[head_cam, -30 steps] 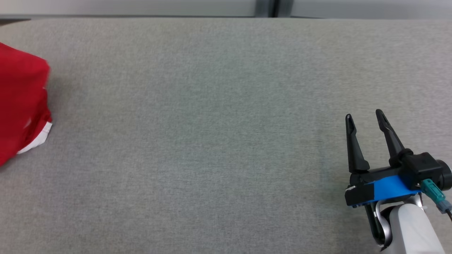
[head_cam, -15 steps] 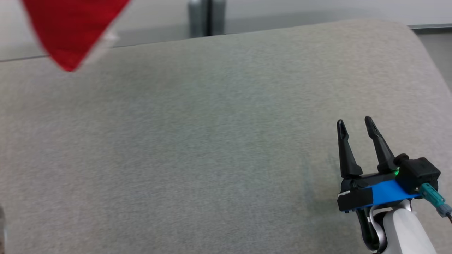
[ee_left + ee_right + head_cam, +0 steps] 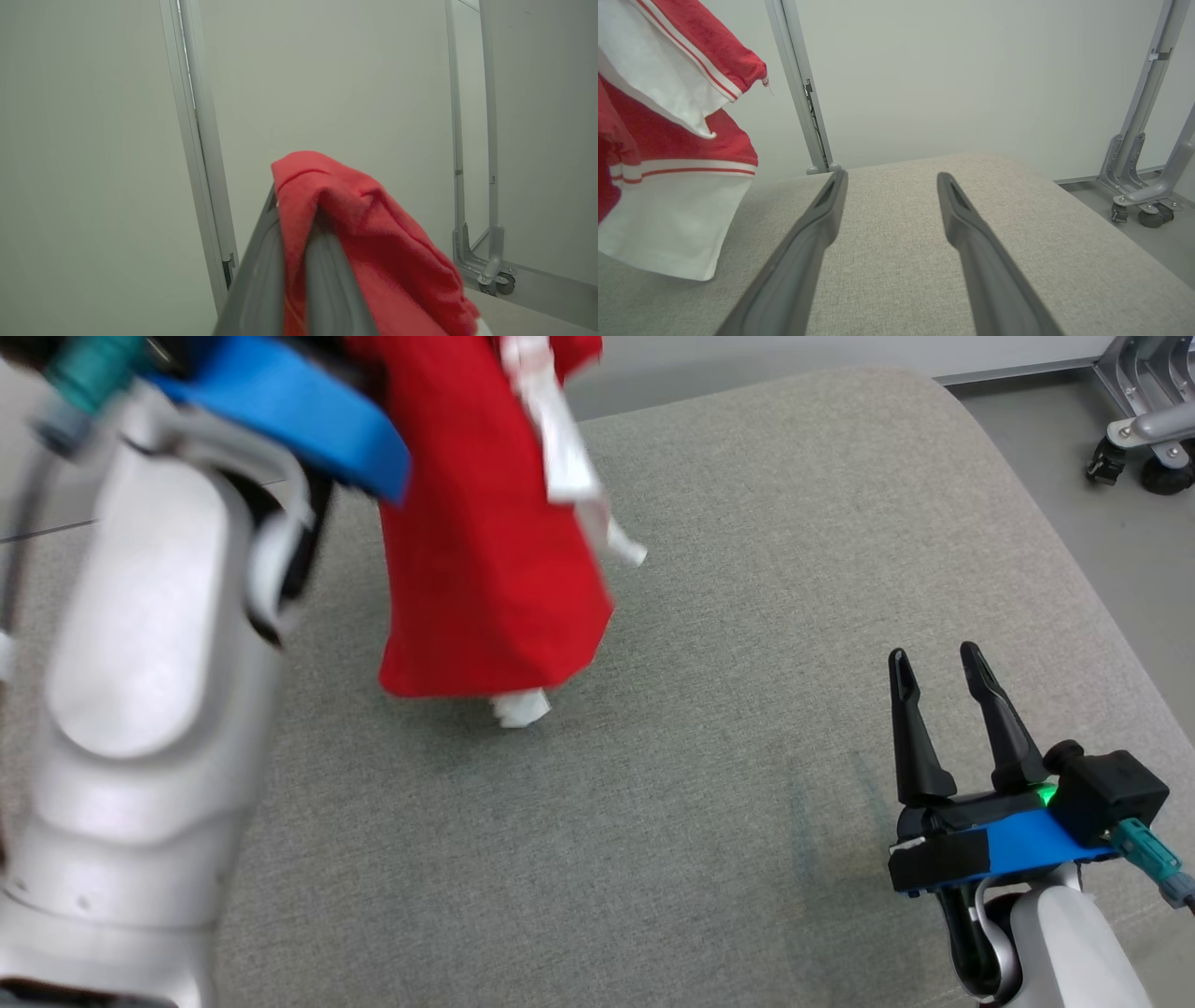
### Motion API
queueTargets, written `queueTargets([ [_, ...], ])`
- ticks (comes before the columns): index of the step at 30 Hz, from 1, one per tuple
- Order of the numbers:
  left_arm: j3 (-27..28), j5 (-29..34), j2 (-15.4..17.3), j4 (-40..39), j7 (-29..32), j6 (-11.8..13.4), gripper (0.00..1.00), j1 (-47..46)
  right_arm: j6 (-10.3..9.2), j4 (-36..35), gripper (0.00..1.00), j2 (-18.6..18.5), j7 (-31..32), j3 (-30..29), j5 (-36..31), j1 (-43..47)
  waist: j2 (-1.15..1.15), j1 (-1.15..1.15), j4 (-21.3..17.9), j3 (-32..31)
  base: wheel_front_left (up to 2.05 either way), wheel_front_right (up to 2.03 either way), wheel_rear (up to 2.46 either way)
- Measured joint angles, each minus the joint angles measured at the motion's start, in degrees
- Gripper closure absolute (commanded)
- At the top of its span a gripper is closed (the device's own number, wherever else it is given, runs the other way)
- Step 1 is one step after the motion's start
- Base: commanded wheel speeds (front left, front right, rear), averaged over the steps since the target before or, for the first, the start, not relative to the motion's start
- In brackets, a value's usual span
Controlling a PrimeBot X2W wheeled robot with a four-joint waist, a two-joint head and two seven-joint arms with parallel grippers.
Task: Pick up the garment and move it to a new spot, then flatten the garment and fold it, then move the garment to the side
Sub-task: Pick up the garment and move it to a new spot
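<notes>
Here, red garment (image 3: 485, 569) clamped betw. jaws of left gripper (image 3: 296, 205), hung below them over grey pad (image 3: 747, 616), right gripper (image 3: 934, 655) jaws held apart, garment well left of them.

Soft, even light for us here, no glare. In the head view we see the left arm (image 3: 140, 663) and the red garment (image 3: 485, 569) smeared by blur, a faint shadow beneath on the bench (image 3: 747, 616). Wrist views bow their edges.

Left pincer (image 3: 296, 210) high, clamped shut — right pincer (image 3: 934, 655) low, fingers apart.
</notes>
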Motion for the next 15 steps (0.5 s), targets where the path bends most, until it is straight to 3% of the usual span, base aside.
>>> queueTargets([
  [7, -4.1, -1.3, -2.8, 3.8, -1.4, 0.6, 1.0, 16.8, 0.0, -0.1, 0.0, 0.0, 0.0, -0.1, 0.1, 0.1, 0.01, 0.0, -0.2, -0.1, 0.0, 0.0, 0.0],
  [15, -8.0, -2.9, -5.3, 9.7, -2.4, 1.1, 1.0, 29.9, -0.01, 0.2, 0.0, 0.0, 0.0, -0.6, 0.0, 0.3, 0.01, 0.0, 0.7, -0.5, 0.0, 0.0, 0.0],
])
